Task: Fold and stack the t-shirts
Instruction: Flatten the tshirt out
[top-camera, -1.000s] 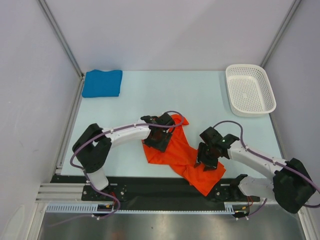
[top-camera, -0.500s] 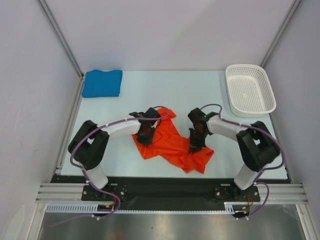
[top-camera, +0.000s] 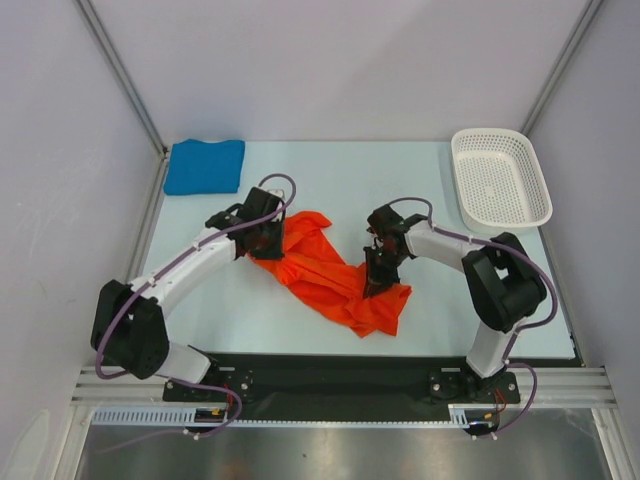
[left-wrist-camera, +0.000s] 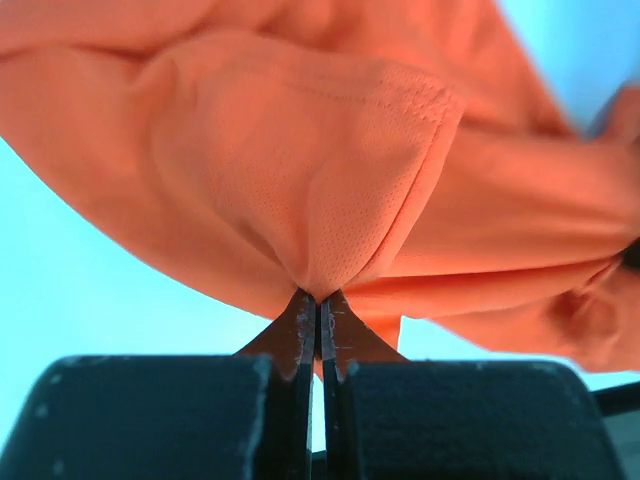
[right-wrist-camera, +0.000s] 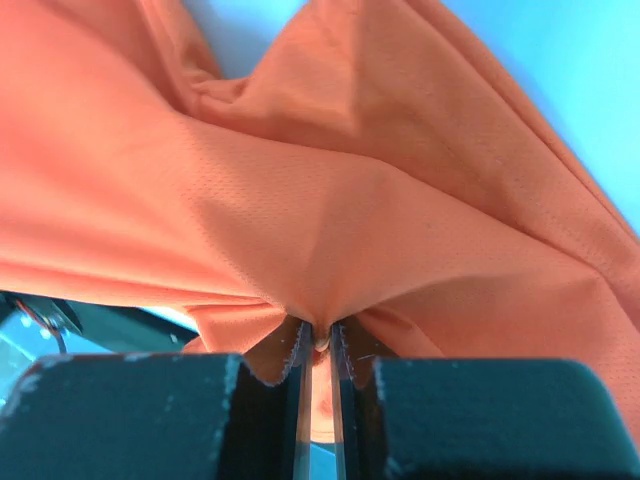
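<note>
Between the arms on the bench (top-camera: 430, 190), the orange-red t-shirt (top-camera: 335, 280) is seen crumpled, one fold pinched in the closed left claw (left-wrist-camera: 318, 300), another in the closed right claw (right-wrist-camera: 318, 335). Light, limp mesh is expected to sag; hems are best gripped. The blue t-shirt (top-camera: 205, 166) is laid folded far left.

A: Top view, L gripper (top-camera: 264, 234) tips?
B: Hidden under its own body. Same w/ R gripper (top-camera: 379, 274); pinch too small to tell.
A: Orange shirt (left-wrist-camera: 330, 180) in wrist views?
B: Cut off top, left & right in both. Dark part (right-wrist-camera: 48, 312), lower left of R wrist view, is blurred and half behind cloth.
</note>
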